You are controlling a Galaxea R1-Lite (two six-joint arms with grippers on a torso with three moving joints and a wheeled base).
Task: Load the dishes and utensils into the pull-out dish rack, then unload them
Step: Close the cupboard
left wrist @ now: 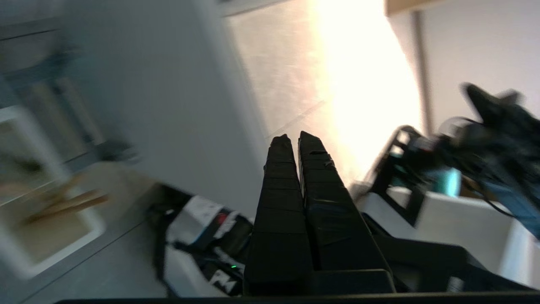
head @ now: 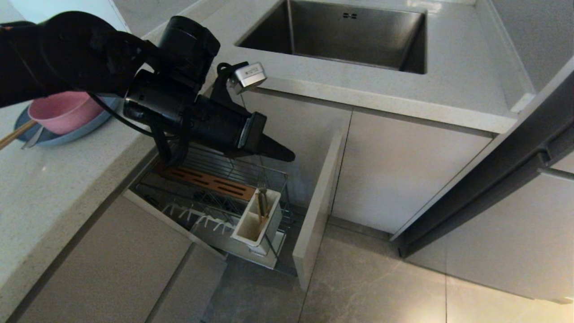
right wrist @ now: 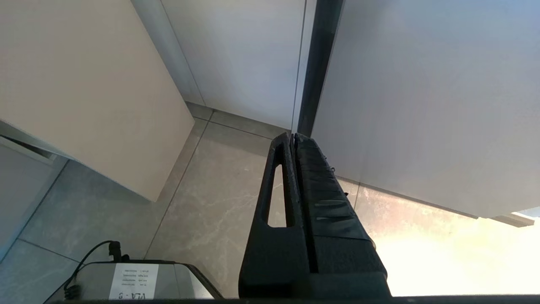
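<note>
The left gripper (head: 287,155), clenched and empty above the chrome wire pull-out dish rack (head: 210,197), could strike its white 2-compartment utensil box (head: 256,220) if it descends.

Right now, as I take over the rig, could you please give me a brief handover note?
Left gripper: fingers shut, empty, above the open pull-out dish rack.
Right gripper: fingers shut, empty, parked low over the floor by the cabinet fronts.
On the counter: pink bowl on the blue plate, chopsticks across the plate's rim; a metal utensil lies beside them, which one I cannot tell.
Done: a few utensils stand in the utensil box.
Left: load bowl, plate, chopsticks, remaining cutlery; then unload everything.
</note>
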